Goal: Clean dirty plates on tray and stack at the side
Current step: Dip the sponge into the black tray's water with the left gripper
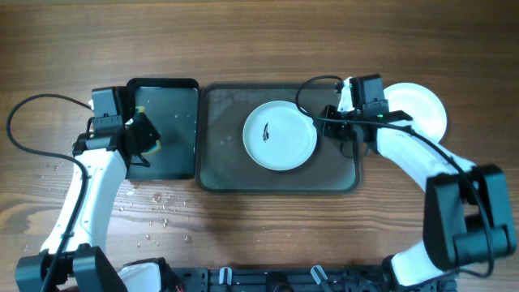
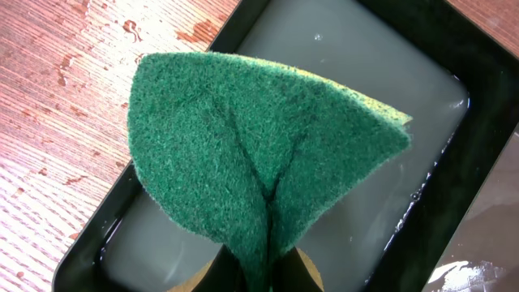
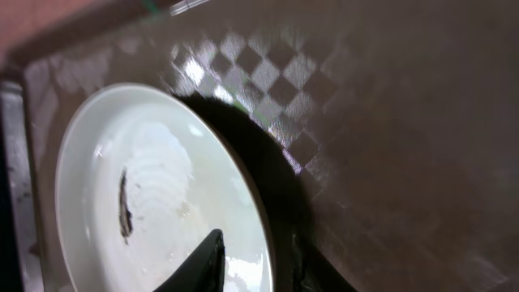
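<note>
I have the dirty plate (image 1: pixel 280 135) sitting in the middle of the tray (image 1: pixel 223 174), with the dark smudge at its centre. The right claw (image 1: pixel 334 123) is at the plate's right edge. On the right wrist view the claw (image 3: pixel 256 239) straddles the rim: one finger (image 3: pixel 207 259) over the plate's (image 3: pixel 154 195) inner face, the other outside it over the tray floor. The fingers look parted with the rim between them, but I cannot tell whether they are actually gripping it. A deep shadow lies under that side of the plate.

A second plate (image 1: pixel 422 109) lies on the table (image 1: pixel 259 49) just right of the tray, partly hidden behind the right wrist.

My right arm rises from its base at the lower right, its white forearm sweeping up and left, and the wrist turns inward towards the plate.

The left claw (image 1: pixel 144 134) is over the black tray (image 1: pixel 174 158), well apart from the plate. It is pinching a green sponge (image 2: pixel 259 154), folded at the grip and fanning out above shallow water in the black tray (image 2: pixel 486 122). The left arm runs from the lower left straight up the table's left side, with its wrist bent right. Drops (image 1: pixel 158 199) speckle the table beside it.
</note>
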You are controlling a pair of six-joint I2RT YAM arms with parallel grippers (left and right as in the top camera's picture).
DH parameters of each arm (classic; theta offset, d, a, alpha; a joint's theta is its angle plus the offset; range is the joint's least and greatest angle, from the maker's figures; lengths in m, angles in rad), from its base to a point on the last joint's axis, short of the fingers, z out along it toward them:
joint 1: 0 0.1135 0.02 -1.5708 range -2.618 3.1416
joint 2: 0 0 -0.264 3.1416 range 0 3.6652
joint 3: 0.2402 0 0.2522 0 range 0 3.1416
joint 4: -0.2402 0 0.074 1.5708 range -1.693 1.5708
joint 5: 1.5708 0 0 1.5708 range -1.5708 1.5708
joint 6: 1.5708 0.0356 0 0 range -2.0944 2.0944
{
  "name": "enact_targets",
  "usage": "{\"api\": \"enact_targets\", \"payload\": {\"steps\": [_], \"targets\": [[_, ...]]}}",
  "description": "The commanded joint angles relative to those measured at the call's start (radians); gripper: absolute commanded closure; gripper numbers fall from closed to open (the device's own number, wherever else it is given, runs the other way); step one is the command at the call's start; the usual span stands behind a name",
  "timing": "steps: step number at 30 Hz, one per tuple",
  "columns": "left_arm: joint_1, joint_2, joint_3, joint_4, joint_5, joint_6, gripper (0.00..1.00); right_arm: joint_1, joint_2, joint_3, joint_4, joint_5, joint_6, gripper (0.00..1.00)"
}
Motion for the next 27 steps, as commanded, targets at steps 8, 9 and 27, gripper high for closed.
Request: {"api": "enact_targets", "payload": {"steps": [8,9,27], "targets": [[0.004,-0.014,-0.001,0.007,0.002,0.016,0.96,-0.001,0.04,-0.003,-0.008,-0.067,-0.018,0.89],[0.004,-0.014,-0.001,0.008,0.002,0.017,0.96,-0.001,0.04,-0.003,-0.011,-0.066,-0.018,0.89],[0.003,-0.014,-0.001,0.042,0.047,0.088,0.96,-0.001,0.071,-0.004,-0.042,-0.015,0.034,0.96]]}}
